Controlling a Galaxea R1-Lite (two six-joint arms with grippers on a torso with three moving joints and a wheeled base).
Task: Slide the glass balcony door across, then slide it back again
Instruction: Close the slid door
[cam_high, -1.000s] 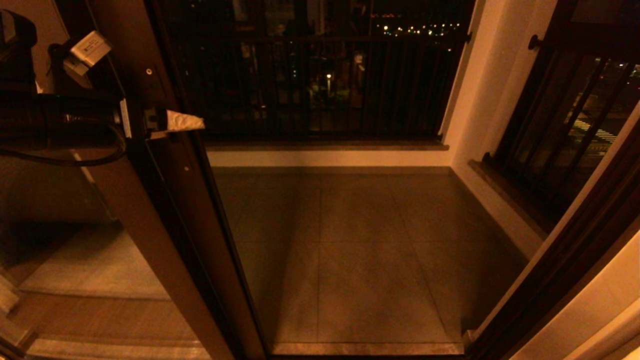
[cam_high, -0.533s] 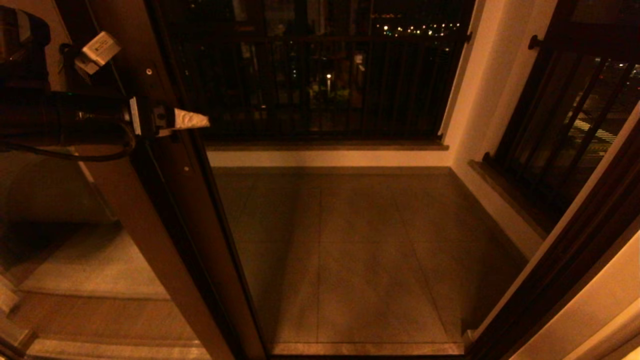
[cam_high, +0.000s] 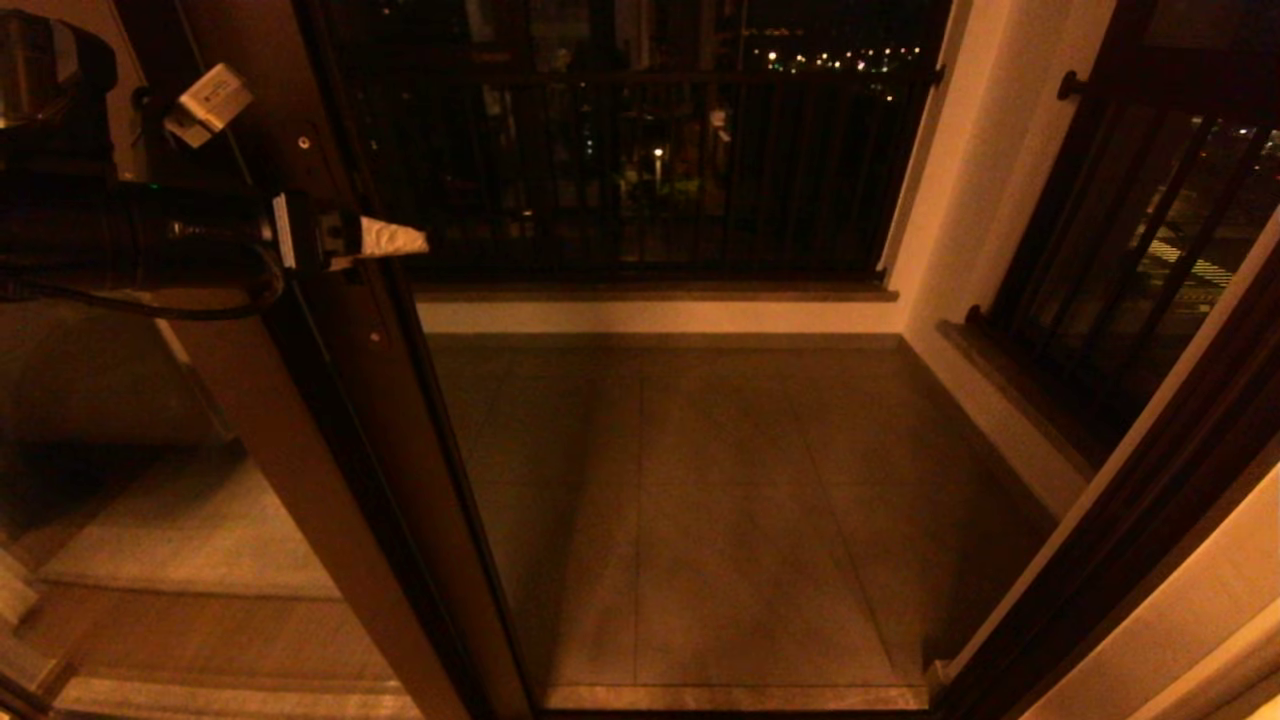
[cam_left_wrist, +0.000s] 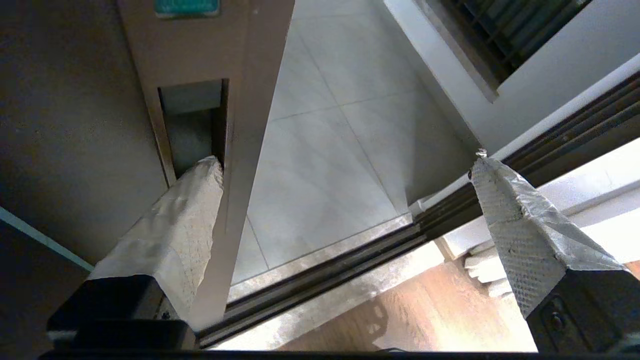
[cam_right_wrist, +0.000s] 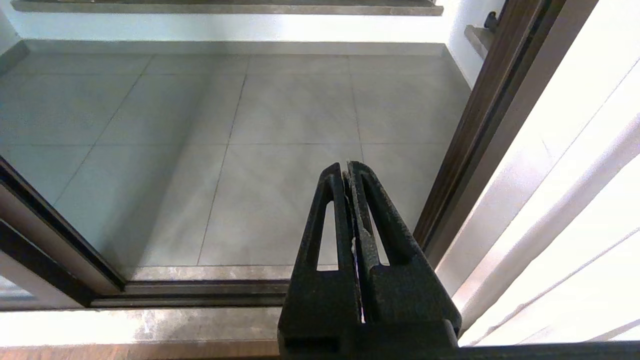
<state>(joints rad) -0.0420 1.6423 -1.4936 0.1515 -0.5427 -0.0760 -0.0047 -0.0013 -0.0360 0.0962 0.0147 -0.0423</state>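
The glass balcony door (cam_high: 330, 420) stands at the left of the opening, its dark brown upright edge carrying small screws. My left gripper (cam_left_wrist: 345, 164) is open at that edge. One taped finger (cam_left_wrist: 190, 220) sits in the recessed handle plate (cam_left_wrist: 192, 112) of the door frame (cam_left_wrist: 250, 100); the other finger (cam_left_wrist: 510, 220) hangs free over the track. In the head view the left arm reaches in from the left, with a fingertip (cam_high: 395, 240) past the frame. My right gripper (cam_right_wrist: 346, 167) is shut on nothing, low by the right jamb.
A black-barred railing (cam_high: 640, 170) closes the far side of the tiled balcony floor (cam_high: 720, 500). The floor track (cam_right_wrist: 200, 292) runs across the threshold. A brown jamb (cam_right_wrist: 480, 125) and a barred side window (cam_high: 1130, 250) stand on the right.
My left arm has moved a little to the right, and the door's edge has crept rightward with it. The right arm has not moved.
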